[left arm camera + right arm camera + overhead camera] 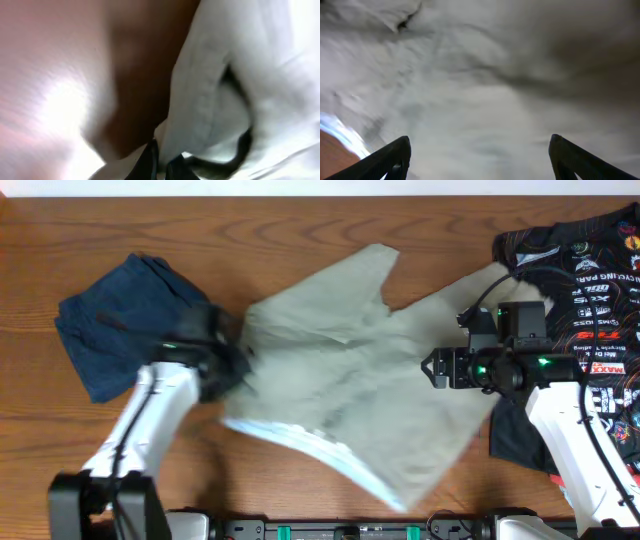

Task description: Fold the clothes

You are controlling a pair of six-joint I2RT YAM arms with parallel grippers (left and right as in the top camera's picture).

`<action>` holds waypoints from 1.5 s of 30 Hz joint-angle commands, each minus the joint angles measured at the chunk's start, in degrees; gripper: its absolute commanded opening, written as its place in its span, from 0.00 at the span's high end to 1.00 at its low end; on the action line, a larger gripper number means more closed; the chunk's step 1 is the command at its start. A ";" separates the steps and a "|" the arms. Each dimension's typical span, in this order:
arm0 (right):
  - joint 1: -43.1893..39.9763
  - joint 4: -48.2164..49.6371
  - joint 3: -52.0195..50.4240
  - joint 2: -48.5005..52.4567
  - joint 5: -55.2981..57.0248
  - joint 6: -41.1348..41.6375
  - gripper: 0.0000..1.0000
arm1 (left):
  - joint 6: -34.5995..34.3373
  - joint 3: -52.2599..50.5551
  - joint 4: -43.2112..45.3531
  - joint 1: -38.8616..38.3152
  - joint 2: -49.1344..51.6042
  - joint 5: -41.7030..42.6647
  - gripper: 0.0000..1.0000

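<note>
A pale grey-green shirt (370, 370) lies spread in the middle of the table, its lower left edge turned over to show a lighter lining. My left gripper (232, 360) is at the shirt's left edge. In the left wrist view its fingers (162, 162) are shut on the shirt's pale fabric (235, 85). My right gripper (432, 368) hovers over the shirt's right part. In the right wrist view its fingers (480, 150) are wide open above the shirt (485, 85), holding nothing.
A folded dark blue garment (115, 320) lies at the left. A black printed jersey (590, 290) lies at the right, partly under my right arm. Bare wooden table (300, 230) runs along the far side.
</note>
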 commanded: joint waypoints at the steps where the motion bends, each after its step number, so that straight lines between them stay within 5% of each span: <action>1: 2.93 2.93 0.79 -0.92 -2.23 1.60 0.13 | 4.55 7.34 0.76 3.87 -1.81 -2.23 0.94; 5: 7.21 7.39 0.79 -0.46 -2.21 1.60 0.12 | 8.96 9.35 0.92 4.07 -1.79 -2.10 0.94; 13: 14.36 17.59 0.79 5.40 5.57 2.38 0.13 | 9.05 9.16 -12.07 4.09 -1.62 -6.93 0.94; 18: 15.17 26.01 0.79 9.81 18.27 3.61 0.13 | 9.05 9.16 -14.84 4.09 -1.62 -16.13 0.47; 20: 14.69 27.10 0.79 11.63 23.32 3.56 0.14 | 9.03 9.18 -14.75 4.09 -1.62 -16.98 0.39; 26: 11.08 22.29 0.79 15.93 28.22 3.56 0.16 | 9.01 10.99 -14.86 4.07 -1.92 -15.91 0.41; 33: 10.73 26.18 2.27 16.09 13.86 -0.81 0.28 | 9.01 11.19 -21.38 4.02 -3.32 0.07 0.55; 37: 12.90 24.72 5.95 16.52 5.64 -3.28 0.25 | 9.07 11.19 -26.36 4.02 -3.32 0.68 0.59; 45: 18.51 27.19 16.98 26.77 7.74 -3.56 0.23 | 10.14 10.67 -31.34 2.25 -3.32 1.62 0.60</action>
